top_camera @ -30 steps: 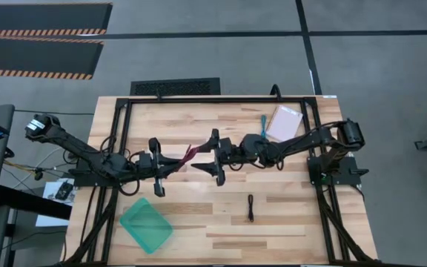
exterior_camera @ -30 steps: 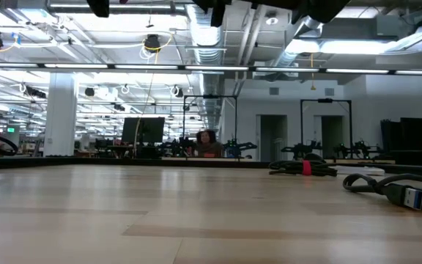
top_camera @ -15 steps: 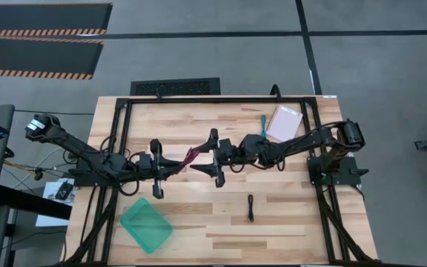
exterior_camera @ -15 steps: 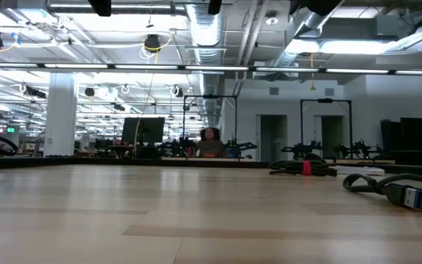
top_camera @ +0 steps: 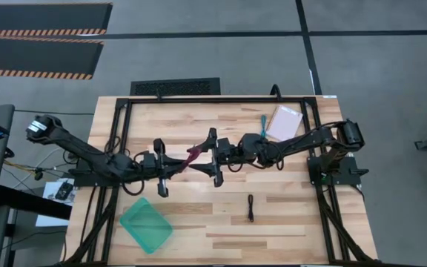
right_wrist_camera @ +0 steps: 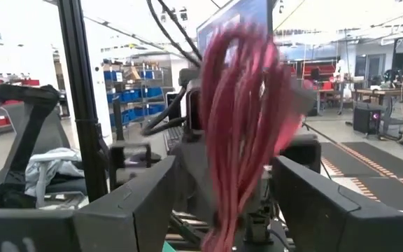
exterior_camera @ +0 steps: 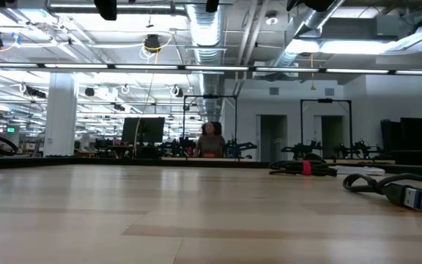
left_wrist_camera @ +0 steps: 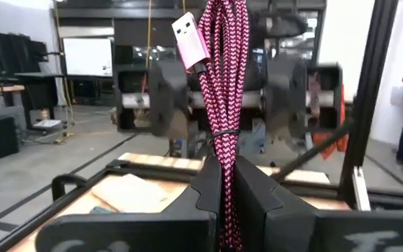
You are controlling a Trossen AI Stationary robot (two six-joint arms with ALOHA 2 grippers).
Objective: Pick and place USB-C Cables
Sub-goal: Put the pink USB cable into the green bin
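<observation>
Above table centre | left pincer (left_wrist_camera: 227,183) clenched on magenta cable (left_wrist_camera: 222,77) | right pincer (right_wrist_camera: 222,203) spread wide, cable between fingers

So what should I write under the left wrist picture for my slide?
Left gripper shut on the pink cable, holding it up between the right gripper's open fingers.

a big open workshop with a grey floor (top_camera: 199,44), ceiling ducts (exterior_camera: 209,29) and strip lights (exterior_camera: 123,66).

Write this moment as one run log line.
left gripper: shut on magenta cable | right gripper: open around it | handover mid-air
</observation>
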